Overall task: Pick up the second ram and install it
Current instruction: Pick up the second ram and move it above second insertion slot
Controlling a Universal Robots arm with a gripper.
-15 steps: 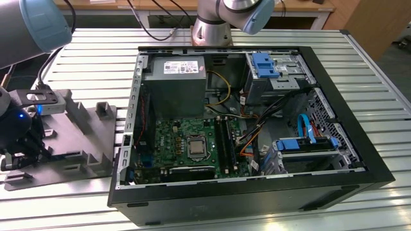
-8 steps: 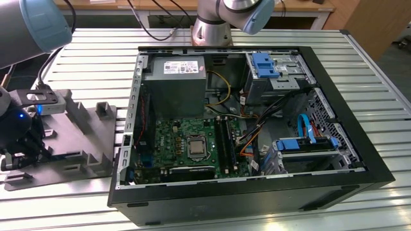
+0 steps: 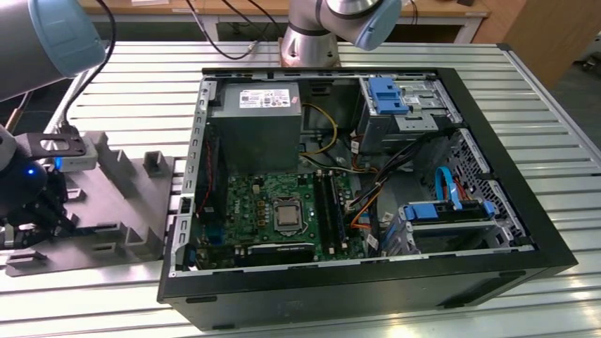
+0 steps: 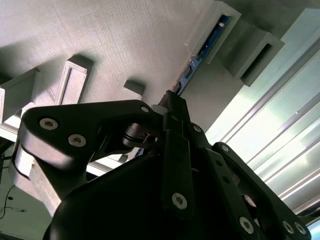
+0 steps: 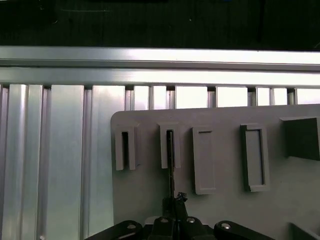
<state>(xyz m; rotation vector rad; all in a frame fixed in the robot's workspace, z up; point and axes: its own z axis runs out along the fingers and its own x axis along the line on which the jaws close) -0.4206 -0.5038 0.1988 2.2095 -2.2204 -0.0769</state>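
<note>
The second ram point(image 4: 200, 52) is a slim dark-blue board standing on edge in a slot of the grey holder plate point(image 4: 100, 45). In the first wrist view the second ram point(image 5: 170, 165) appears edge-on as a thin dark line running from a slot to the fingertips. My gripper point(image 4: 170, 102) has its black fingers closed together on the ram's near end. In the first wrist view the gripper point(image 5: 173, 200) pinches the strip just above the plate point(image 5: 225, 150). In the exterior view the gripper point(image 3: 42, 218) hangs over the holder plate point(image 3: 103, 211) at that view's left.
An open computer case point(image 3: 367, 282) lies right of the holder in the exterior view. It contains a green motherboard point(image 3: 272, 204) with black memory slots point(image 3: 329, 204) and a grey power-supply box point(image 3: 255, 120). The slatted metal table point(image 3: 535, 105) surrounds both. More slots point(image 5: 255, 157) stand on the plate.
</note>
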